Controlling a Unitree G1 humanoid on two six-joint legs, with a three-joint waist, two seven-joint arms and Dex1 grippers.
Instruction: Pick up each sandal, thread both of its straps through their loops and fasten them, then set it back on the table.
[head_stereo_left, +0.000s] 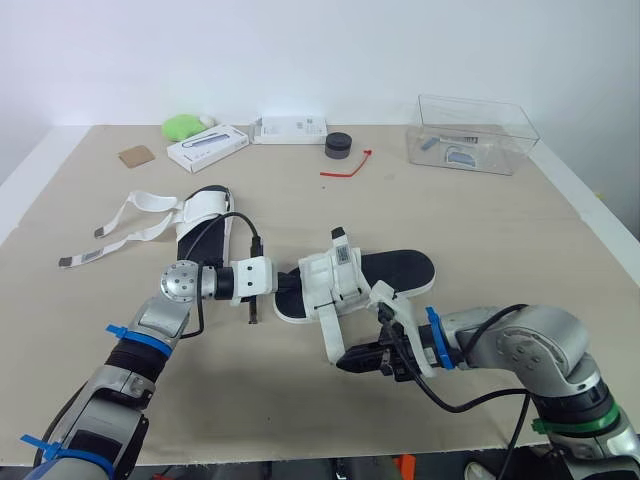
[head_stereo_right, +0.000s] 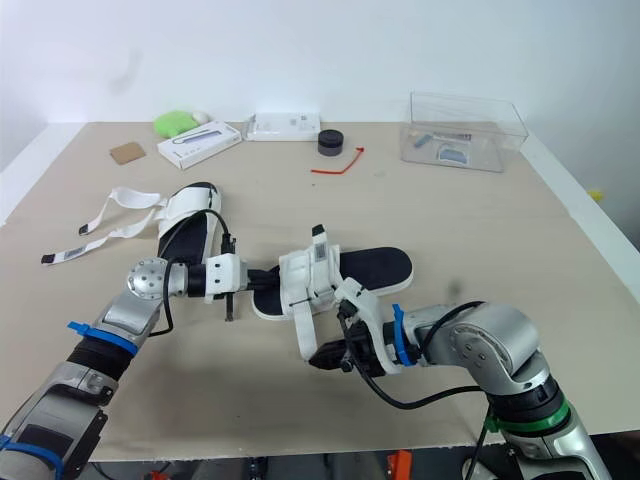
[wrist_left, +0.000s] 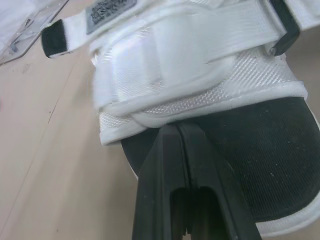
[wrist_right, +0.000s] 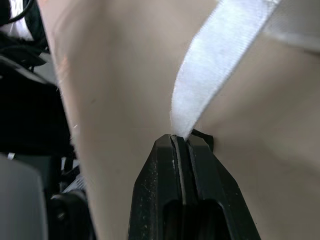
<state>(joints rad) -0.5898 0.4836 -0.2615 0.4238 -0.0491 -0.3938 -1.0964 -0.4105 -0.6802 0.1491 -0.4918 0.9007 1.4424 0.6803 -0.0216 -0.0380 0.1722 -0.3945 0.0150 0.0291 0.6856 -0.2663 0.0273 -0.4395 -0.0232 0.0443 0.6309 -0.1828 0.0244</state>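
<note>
On the front half of the beige table (head_stereo_left: 470, 230), left gripper (wrist_left: 176, 130) clamps the black-soled white sandal (head_stereo_left: 405, 268) steady; right gripper (wrist_right: 181, 140) pinches its white webbing strap (wrist_right: 220, 60), evidently for threading.

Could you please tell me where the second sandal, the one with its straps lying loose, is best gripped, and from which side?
Probably by the sole's near end, coming from the robot's side. The unfastened sandal lies flat with its loose straps spread out to its left, cluttering that side, while the near rim of the sole offers a thin, firm edge to pinch.
</note>
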